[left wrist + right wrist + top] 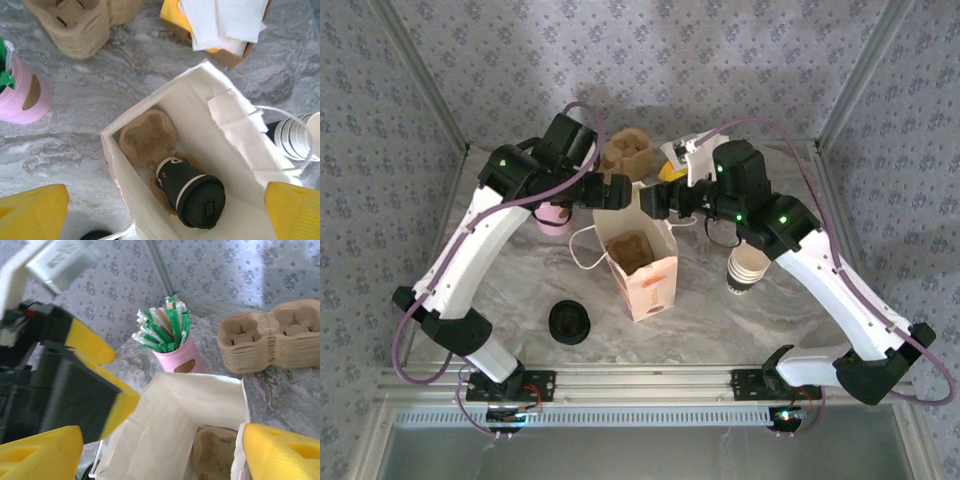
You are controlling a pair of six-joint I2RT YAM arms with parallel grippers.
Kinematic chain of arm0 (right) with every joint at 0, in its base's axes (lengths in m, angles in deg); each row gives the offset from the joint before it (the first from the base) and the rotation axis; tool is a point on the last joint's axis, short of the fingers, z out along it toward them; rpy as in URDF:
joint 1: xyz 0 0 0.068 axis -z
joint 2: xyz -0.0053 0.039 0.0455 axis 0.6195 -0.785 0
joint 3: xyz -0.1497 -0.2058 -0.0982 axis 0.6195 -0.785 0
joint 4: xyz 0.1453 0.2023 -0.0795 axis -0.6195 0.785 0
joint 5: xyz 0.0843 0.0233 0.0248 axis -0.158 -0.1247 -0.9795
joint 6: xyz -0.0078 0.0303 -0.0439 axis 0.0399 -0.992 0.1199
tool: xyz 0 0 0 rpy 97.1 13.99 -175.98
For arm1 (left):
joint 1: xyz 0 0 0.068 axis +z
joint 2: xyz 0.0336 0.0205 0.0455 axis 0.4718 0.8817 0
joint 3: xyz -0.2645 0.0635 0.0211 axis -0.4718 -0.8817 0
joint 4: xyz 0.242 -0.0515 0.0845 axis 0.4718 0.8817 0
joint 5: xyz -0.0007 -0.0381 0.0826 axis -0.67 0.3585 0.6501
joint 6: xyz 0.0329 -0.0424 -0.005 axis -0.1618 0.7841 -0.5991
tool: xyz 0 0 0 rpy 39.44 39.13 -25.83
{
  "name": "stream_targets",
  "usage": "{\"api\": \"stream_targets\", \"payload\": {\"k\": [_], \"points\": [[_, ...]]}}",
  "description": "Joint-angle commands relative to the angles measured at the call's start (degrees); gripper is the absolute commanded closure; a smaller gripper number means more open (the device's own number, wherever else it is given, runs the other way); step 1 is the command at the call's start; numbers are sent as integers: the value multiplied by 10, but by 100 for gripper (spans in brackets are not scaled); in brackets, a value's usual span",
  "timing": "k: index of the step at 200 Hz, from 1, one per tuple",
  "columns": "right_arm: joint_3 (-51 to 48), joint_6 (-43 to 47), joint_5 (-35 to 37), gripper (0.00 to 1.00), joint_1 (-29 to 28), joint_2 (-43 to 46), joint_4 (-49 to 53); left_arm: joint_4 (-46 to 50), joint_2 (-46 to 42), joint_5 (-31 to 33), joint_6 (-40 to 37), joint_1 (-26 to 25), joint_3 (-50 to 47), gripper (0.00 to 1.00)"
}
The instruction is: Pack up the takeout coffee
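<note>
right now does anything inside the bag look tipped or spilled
The takeout coffee seems to lean in the cup carrier inside the white bag, lid toward one corner, though the slanted view may exaggerate it. Its lid is on and no spill shows.

Inspection of both units, viewed remotely. I find the left arm point(470, 250) and right arm point(840, 290) of matching build: white moulded link shells, black housings at every joint. A mauve cable point(572, 104) runs in loops along the outside of each arm. I note small green lights point(503, 160) on the black housings, and red and green ones at each black base point(505, 388). The left gripper point(162, 212) carries blunt yellow fingers point(32, 212); the right wrist camera shows its body black, with a white bracket point(30, 270) above. The right gripper point(160, 454) has identical yellow fingers point(280, 452).
</note>
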Motion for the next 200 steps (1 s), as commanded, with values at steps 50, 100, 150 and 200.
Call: {"api": "stream_targets", "payload": {"k": [50,100,150,200], "points": [[124,-109,15,24,123,-86,159,37,19,21,-32,81,145,0],[216,-126,-58,28,193,-206,206,51,44,-17,-8,207,159,3],[337,-86,-108,36,204,-321,236,47,110,-22,-16,278,165,23],[381,-90,-126,45,229,-397,234,32,188,14,0,296,169,38]]}}
